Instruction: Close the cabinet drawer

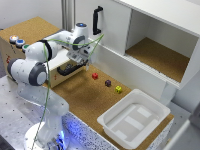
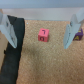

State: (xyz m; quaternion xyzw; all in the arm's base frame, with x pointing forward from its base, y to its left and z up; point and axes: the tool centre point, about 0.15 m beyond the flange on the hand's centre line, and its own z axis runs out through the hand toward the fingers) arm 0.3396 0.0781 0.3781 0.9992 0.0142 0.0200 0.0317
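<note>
Cork surface [image 1: 85,97] lay beneath the gripper [image 1: 80,60], fingers spread and empty; the cabinet drawer [image 1: 67,67] stood just beside it, toward the cabinet [image 1: 30,30].

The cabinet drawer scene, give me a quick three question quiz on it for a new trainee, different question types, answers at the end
1. True or false: the cabinet drawer is fully shut in the cabinet.
2. Multiple choice: in the wrist view, what lies between the gripper's fingers?
A. a yellow cube
B. the red cube
C. a button
3. Fill in: the white tray sits at the exterior view's ____ of the three cubes.

Key
1. False: the drawer stands pulled out, its black handle forward of the cabinet front.
2. B: it lies on the cork, untouched, the jaws spread wide.
3. Right.
</note>
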